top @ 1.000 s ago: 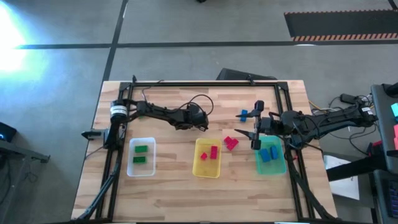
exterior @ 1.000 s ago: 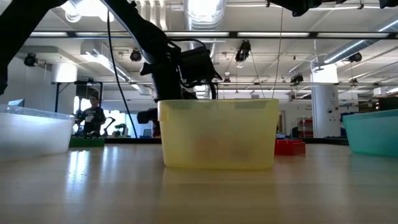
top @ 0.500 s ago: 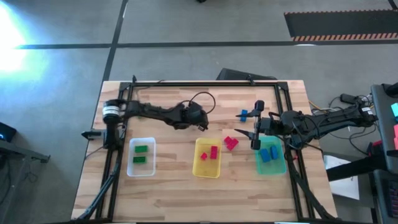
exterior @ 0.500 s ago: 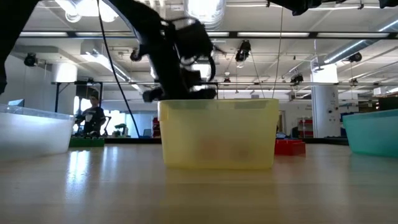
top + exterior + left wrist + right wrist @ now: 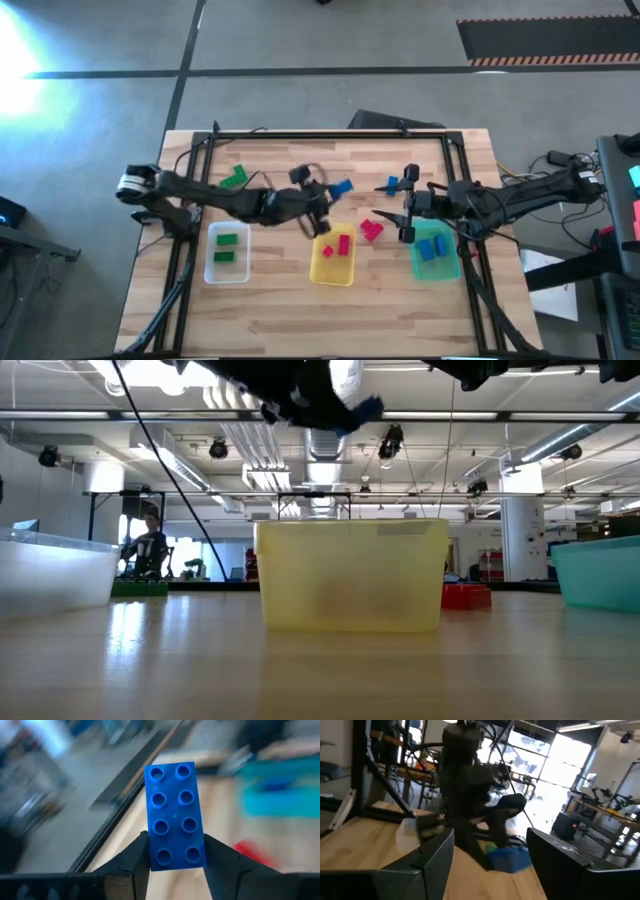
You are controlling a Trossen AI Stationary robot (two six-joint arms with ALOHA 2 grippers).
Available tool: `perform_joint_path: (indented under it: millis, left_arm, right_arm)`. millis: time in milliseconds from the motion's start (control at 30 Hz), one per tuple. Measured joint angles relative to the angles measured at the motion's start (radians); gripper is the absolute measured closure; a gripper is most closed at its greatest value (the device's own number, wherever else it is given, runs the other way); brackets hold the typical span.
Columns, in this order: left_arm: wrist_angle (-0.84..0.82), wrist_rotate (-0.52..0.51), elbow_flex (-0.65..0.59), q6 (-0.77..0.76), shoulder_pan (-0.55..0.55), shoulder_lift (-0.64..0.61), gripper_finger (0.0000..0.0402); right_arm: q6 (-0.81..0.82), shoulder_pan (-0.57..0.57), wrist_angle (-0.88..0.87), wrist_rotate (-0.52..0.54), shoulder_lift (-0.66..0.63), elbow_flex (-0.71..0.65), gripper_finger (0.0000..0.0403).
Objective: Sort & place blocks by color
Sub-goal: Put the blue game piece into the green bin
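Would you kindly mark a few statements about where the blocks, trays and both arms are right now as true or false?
1. The left gripper holds a blue eight-stud plastic brick between its jaws. True.
2. The clear rectangular plastic tray contains red bricks. False: it holds two green bricks.
3. The teal rectangular plastic tray holds blue bricks. True.
4. All red bricks are inside the yellow rectangular plastic tray. False: some red bricks lie on the wooden table between the yellow and teal trays.
5. The right gripper grips a green brick. False: its jaws are open and empty beside the teal tray.
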Motion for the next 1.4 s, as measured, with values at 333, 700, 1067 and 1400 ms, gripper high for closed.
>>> perform_joint_path:
  millis: [333,700,1067,1400]
  left_arm:
    - [0.707,0.277,-0.281,0.155,-0.055,-0.045,0.0271]
    - [0.76,0.343,-0.291,0.156,-0.055,-0.044,0.0268]
    - [0.767,0.368,-0.296,0.157,-0.055,-0.044,0.0268]
    - [0.758,0.367,-0.296,0.167,-0.055,-0.044,0.0267]
  right_arm:
    - [0.026,-0.001,0.337,-0.059,0.201,-0.015,0.0151]
    - [0.05,-0.003,0.421,-0.063,0.412,0.123,0.0133]
    - [0.045,-0.003,0.418,-0.115,0.477,0.185,0.0173]
    - [0.03,-0.002,0.411,-0.123,0.477,0.183,0.0279]
